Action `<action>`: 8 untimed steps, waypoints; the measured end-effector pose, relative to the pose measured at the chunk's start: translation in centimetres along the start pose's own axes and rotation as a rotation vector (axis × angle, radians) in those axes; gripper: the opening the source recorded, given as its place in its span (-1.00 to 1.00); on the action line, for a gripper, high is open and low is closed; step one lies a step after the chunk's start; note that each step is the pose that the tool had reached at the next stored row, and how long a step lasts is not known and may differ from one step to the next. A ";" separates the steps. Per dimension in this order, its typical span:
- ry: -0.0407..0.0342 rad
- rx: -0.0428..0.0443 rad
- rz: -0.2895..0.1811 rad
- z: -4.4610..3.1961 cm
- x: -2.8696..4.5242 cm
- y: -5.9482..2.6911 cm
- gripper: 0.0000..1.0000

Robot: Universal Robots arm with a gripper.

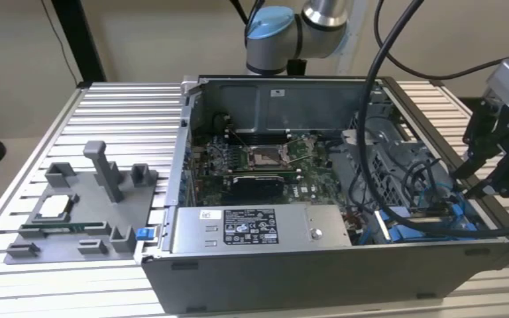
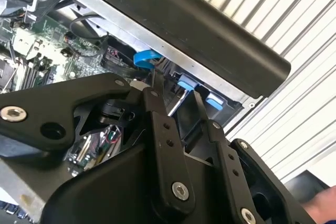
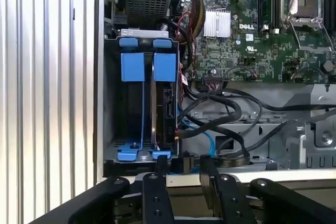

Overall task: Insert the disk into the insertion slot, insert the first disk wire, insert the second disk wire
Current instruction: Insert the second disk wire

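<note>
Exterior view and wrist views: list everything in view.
computer case: one, grey, open, on table
table: one, silver, slatted
fixture: one, grey, exterior view's left of case
power-supply box: one, silver, case front
motherboard: one, green, inside case
insertion slot: one, grey, blue rails, case corner
disk: one, blue carrier, in the insertion slot
cables: several, black and blue, beside insertion slot
arm: one, grey, blue cap, beyond case
gripper: one, black, open, near insertion slot

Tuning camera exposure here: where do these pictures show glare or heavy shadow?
Exterior view: even light, no strong glare. First wrist view: the insertion slot lies in shadow beside the bright table slats. Second wrist view: the black gripper reads dark against washed-out slats.
</note>
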State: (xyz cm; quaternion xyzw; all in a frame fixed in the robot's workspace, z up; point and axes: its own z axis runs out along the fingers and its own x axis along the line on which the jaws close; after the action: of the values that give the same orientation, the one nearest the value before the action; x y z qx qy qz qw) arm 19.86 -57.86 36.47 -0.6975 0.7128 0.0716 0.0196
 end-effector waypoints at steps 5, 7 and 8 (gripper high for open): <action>-0.0395 -0.0006 0.003 0.10 0.22 -0.01 1.00; -0.0452 -0.0020 0.004 0.06 0.59 -0.02 1.00; -0.0472 -0.0029 0.005 0.05 0.76 -0.02 1.00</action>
State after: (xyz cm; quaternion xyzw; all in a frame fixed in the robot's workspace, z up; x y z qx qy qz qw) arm 19.85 -58.60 36.33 -0.6939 0.7136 0.0891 0.0352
